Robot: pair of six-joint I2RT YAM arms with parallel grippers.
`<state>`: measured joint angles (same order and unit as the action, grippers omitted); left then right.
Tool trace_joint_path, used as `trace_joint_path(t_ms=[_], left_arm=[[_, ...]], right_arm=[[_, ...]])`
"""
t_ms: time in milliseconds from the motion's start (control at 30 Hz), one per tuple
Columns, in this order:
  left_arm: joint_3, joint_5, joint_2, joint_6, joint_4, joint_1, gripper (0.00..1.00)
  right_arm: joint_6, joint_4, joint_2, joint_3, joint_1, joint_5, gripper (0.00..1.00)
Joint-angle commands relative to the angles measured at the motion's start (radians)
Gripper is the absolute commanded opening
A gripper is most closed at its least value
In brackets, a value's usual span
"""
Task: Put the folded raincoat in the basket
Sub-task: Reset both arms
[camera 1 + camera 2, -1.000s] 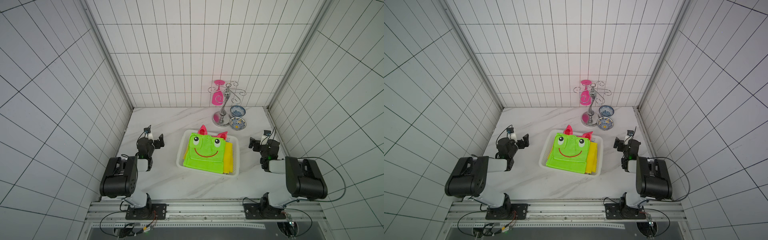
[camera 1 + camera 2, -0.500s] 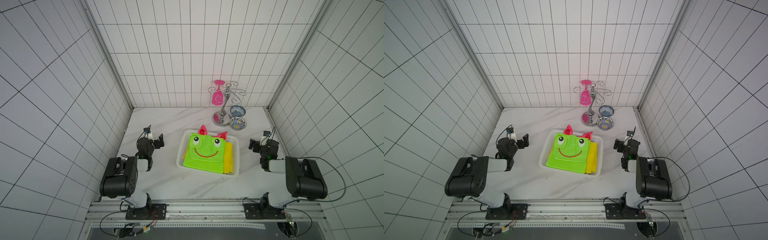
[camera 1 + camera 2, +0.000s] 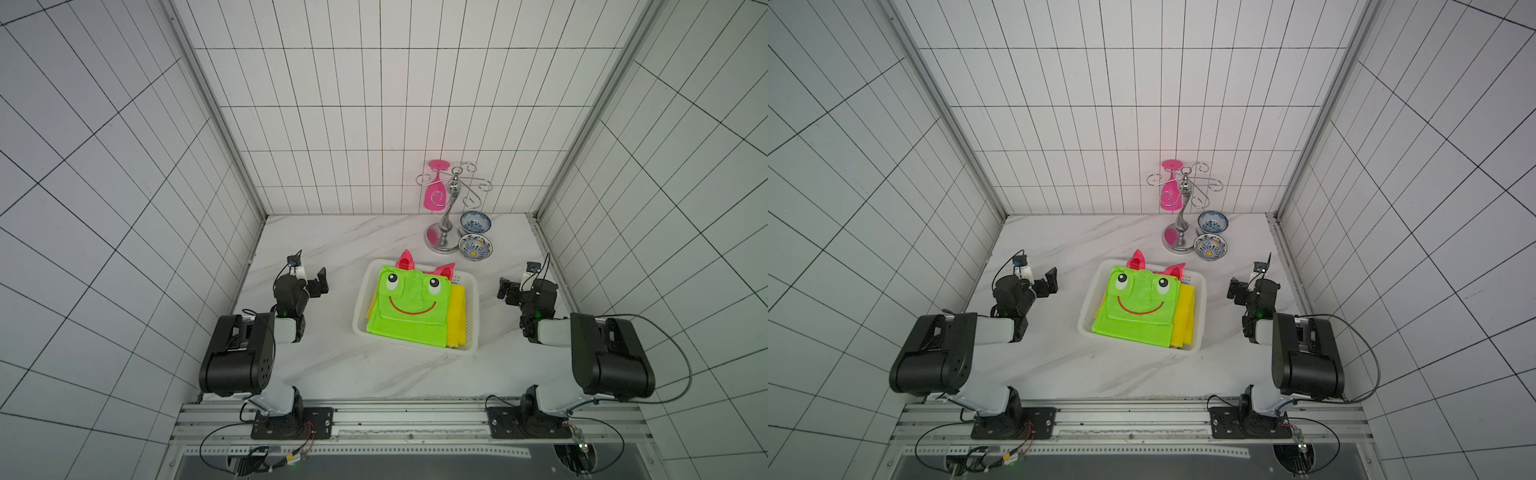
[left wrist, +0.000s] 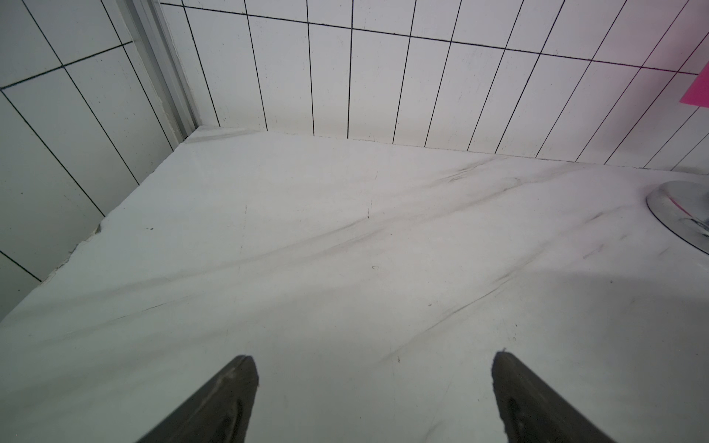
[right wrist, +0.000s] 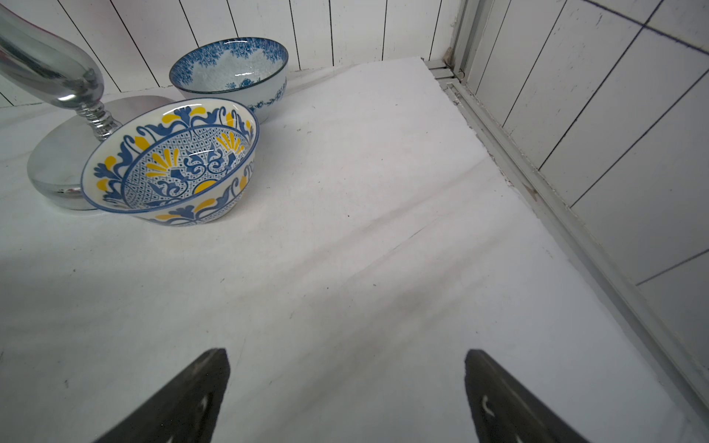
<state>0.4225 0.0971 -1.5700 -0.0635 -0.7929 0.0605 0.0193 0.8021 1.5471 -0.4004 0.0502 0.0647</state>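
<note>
Your left gripper (image 4: 372, 358) has its jaws wide apart with only bare bench (image 3: 332, 374) between them. The right gripper (image 5: 345, 353) is the same: wide, empty, over bare marble. Each sits near its own side edge of the bench, well apart from the basket (image 3: 362, 299).

The raincoat (image 3: 409, 307) lies in the basket at mid-bench, so by my reading the placing is done. It shows a green frog-face panel over yellow layers on the right, and two pink ears poke over the back rim. The front green edge lies close against the front rim (whether it rides over it, I cannot tell).

If you must touch it again, expect it to be light, limp and slick. It looks like thin coated fabric in stacked folds that will slide and fan open. Pinch through all layers at a folded edge, one gripper on each side, rather than at an ear or the top flap.

The basket is white plastic, shallow and rectangular, with perforated walls and a solid rim. It is probably light enough to skid if nudged.

Toward the back right corner stands a chrome hook stand (image 3: 444, 232) with a pink glass (image 3: 435, 195) hung upside down. Two glazed bowls sit just beside its base: a blue-and-yellow bowl (image 5: 172, 165), which touches it, and a blue bowl (image 5: 230, 69). Both are hard and breakable.
</note>
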Motion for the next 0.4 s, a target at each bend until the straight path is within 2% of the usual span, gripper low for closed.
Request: trace_joint_path(t_ms=[0, 367], left_arm=[[-0.001, -0.011, 0.019, -0.002, -0.015, 0.001, 0.98], [-0.006, -0.013, 0.021, -0.004, -0.022, 0.002, 0.98]], right_arm=[[0.001, -0.010, -0.005, -0.040, -0.007, -0.013, 0.99], [0.001, -0.008, -0.005, -0.040, -0.010, -0.017, 0.99]])
